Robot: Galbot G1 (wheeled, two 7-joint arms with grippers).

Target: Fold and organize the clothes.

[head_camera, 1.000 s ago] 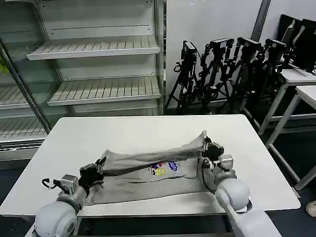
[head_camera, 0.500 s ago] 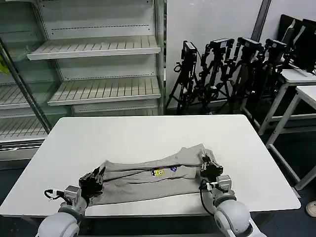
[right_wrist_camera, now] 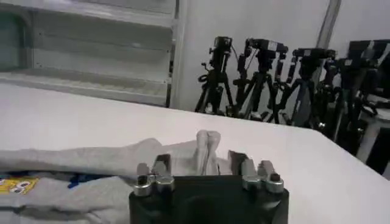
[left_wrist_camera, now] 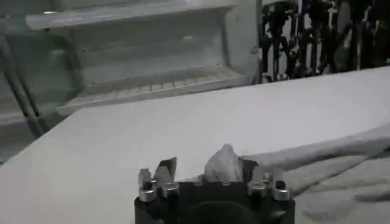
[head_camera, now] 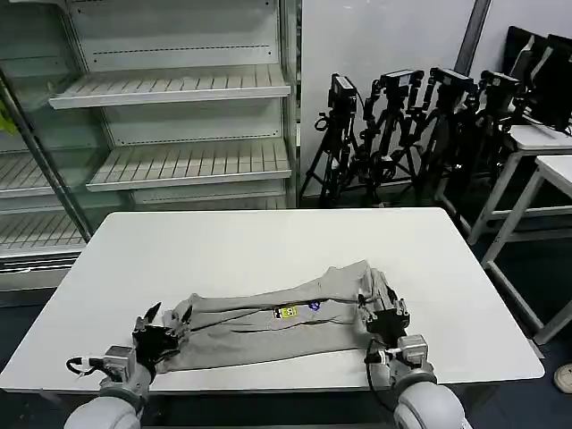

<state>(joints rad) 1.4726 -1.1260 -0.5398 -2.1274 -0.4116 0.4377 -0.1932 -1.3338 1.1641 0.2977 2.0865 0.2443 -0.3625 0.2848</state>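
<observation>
A light grey T-shirt (head_camera: 277, 317) lies folded into a long band across the near part of the white table (head_camera: 268, 241), its small coloured print (head_camera: 296, 310) facing up. The left gripper (head_camera: 156, 332) sits at the band's left end and the right gripper (head_camera: 386, 317) at its right end, both low over the table. Empty shelves (head_camera: 170, 116) stand beyond on the far left, and tripods (head_camera: 420, 125) on the far right.
</observation>
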